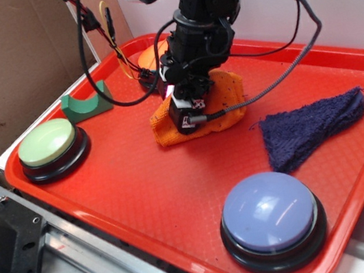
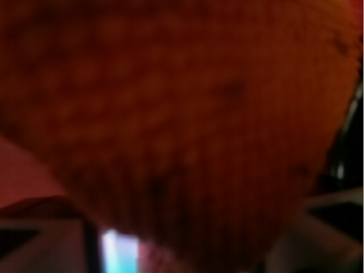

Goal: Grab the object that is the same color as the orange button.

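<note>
1. On the left side of the red tray (image 1: 144, 205), at about nine o'clock, sits a pale green button (image 1: 47, 144). Just behind it lies a green block (image 1: 85, 103) with a curved dip.
2. At about twelve o'clock, near the far rim, the orange button (image 1: 149, 57) peeks out behind the robot arm.
3. Near the middle, the orange rag (image 1: 228, 98) lies bunched on the tray. The hand (image 1: 188, 111) is pressed down right on it. The wrist view is filled with blurry orange rag (image 2: 182, 114), so it is very close.
4. The hand is closing but not yet closed on the rag.
5. At three o'clock lies a dark purple cloth (image 1: 312, 128), well apart from the hand.
6. At five o'clock sits a lavender-blue button (image 1: 270, 214).
7. I think the right thing has been reached. Squeezing it tight and lifting it up may be left to do.
</note>
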### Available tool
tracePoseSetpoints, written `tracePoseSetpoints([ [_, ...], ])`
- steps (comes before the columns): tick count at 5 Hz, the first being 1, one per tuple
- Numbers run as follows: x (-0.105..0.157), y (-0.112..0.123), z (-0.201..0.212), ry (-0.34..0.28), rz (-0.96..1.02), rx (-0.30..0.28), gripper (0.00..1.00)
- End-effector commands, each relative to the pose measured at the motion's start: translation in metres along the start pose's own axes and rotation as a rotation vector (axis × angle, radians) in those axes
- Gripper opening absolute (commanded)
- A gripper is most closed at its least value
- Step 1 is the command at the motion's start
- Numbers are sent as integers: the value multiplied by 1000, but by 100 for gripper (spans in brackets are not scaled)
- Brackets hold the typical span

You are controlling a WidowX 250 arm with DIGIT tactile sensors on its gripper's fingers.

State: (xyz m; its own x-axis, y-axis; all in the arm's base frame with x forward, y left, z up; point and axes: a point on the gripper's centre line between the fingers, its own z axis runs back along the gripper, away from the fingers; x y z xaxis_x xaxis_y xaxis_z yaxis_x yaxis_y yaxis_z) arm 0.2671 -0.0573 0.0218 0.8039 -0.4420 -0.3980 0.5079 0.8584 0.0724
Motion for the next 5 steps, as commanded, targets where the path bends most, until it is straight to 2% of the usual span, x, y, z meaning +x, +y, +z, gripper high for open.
tracePoseSetpoints([
  [1,-23,-4,72,-172,56,-47,0],
  [2,-43,-1,119,-226,170,-103,0],
  [3,-90,-7,153,-243,327,-87,0],
  [4,-130,-16,186,-361,382,-110,0],
  [5,-158,-17,227,-411,371,-106,0],
])
